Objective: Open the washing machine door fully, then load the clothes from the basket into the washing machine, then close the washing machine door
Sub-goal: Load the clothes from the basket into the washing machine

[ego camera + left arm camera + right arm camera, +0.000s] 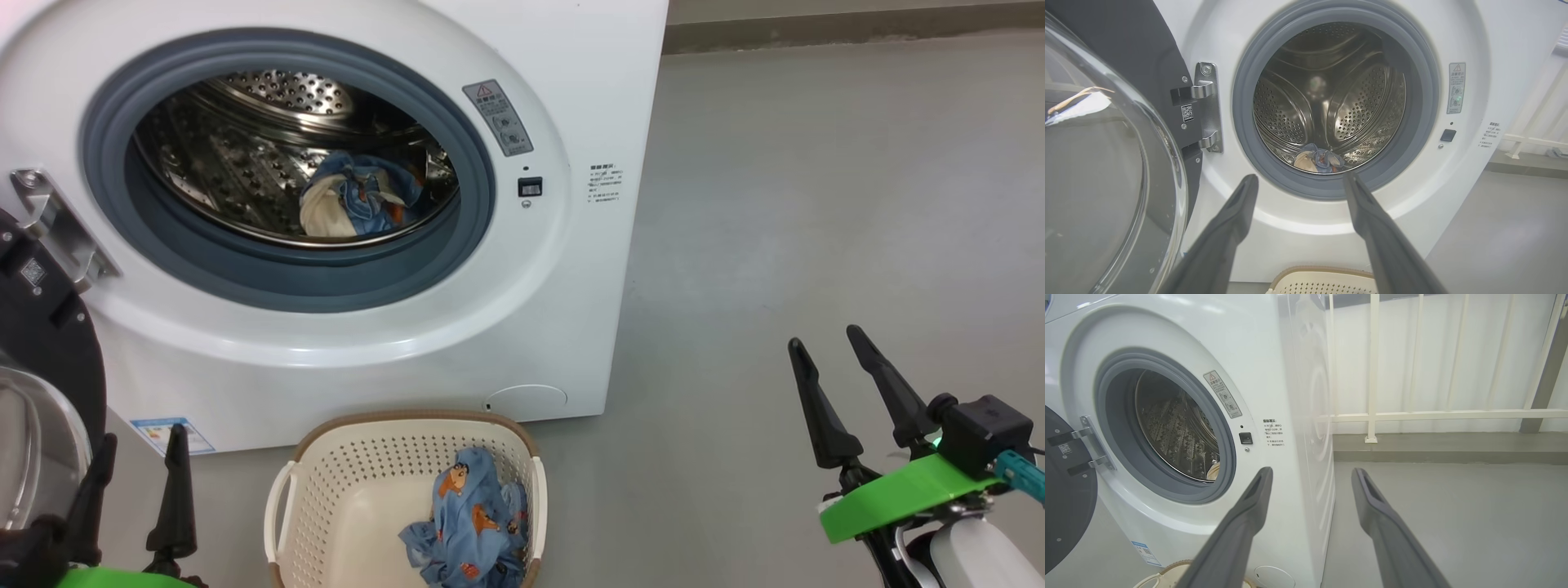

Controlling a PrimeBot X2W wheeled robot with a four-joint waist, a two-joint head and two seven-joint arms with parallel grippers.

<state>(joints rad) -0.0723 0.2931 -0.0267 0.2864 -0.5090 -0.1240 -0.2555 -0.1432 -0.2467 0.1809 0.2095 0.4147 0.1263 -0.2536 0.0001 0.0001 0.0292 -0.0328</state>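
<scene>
The white washing machine (522,327) stands ahead with its door (45,384) swung wide open to the left, glass bowl (1094,171) facing out. One piece of the blue printed clothes (359,196) lies in the steel drum (1331,102); it also shows in the left wrist view (1319,159). The cream basket (343,490) sits on the floor below the machine's front, with more blue clothes (469,523) in its right half. My left gripper (139,457) is open and empty at the lower left, beside the door. My right gripper (824,347) is open and empty, over bare floor to the machine's right.
Grey floor (816,204) spreads to the right of the machine. A white railing (1433,415) and a low kerb run along the back wall. The door hinge (1206,106) juts out at the left of the opening.
</scene>
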